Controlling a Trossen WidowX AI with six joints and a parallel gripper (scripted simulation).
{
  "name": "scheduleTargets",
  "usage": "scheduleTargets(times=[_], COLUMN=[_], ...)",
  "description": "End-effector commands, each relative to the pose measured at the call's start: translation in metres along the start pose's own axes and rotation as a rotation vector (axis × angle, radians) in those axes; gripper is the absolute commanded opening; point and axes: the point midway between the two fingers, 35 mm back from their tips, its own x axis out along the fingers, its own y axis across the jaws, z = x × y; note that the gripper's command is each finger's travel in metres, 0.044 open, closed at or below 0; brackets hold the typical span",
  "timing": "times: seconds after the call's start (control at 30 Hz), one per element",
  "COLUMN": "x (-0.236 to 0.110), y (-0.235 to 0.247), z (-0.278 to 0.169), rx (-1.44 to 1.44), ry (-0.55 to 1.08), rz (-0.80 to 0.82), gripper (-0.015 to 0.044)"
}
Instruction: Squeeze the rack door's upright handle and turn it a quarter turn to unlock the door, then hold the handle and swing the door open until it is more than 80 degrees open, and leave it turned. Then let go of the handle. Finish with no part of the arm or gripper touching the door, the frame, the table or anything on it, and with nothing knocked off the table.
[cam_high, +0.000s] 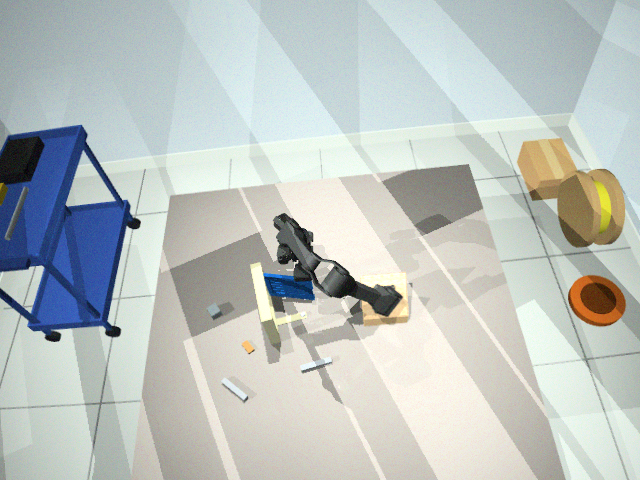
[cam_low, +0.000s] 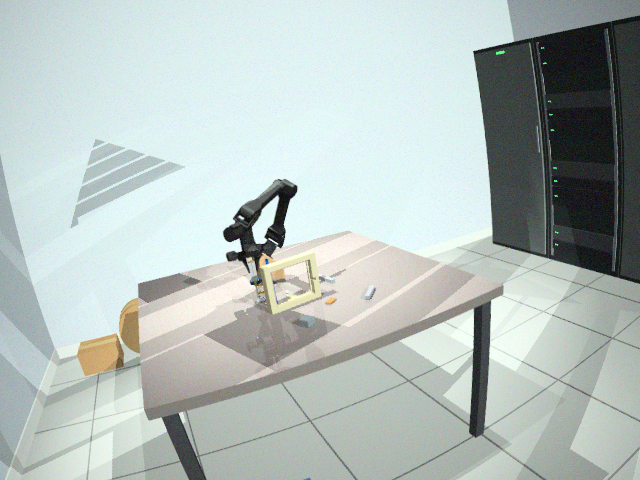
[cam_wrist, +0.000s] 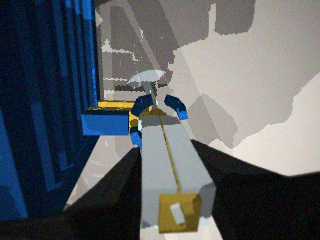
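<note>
The big pale table (cam_high: 465, 372) (cam_low: 217, 372) (cam_wrist: 280, 60) reaches far past the gripper (cam_high: 303, 272) (cam_low: 251, 264) (cam_wrist: 172, 165), and its edges are well apart from the fingers. The cream frame (cam_high: 264, 302) (cam_low: 314, 279) stands near them. The blue door (cam_high: 292, 287) (cam_wrist: 45, 100) sticks out of it, wide open, just beside the fingers, on their left in the wrist view. They pinch the grey upright handle (cam_wrist: 172, 160). The little grey block (cam_high: 214, 311) (cam_low: 307, 321) sits past the frame from them.
</note>
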Motion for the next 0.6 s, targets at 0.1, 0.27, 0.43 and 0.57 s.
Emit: scheduleTargets(times=[0.1,0.27,0.43,0.57], x=[0.000,0.000,-0.001,-0.001], y=[-0.017,-0.029,-0.038,-0.046], z=[0.005,0.010,0.015,0.019], rx=[-0.137,-0.226,-0.304,-0.364], ry=[0.003,0.002,0.002,0.002], rz=[-0.002,-0.003,-0.004,-0.004], gripper=[0.0026,0.0026,0.0026,0.0026])
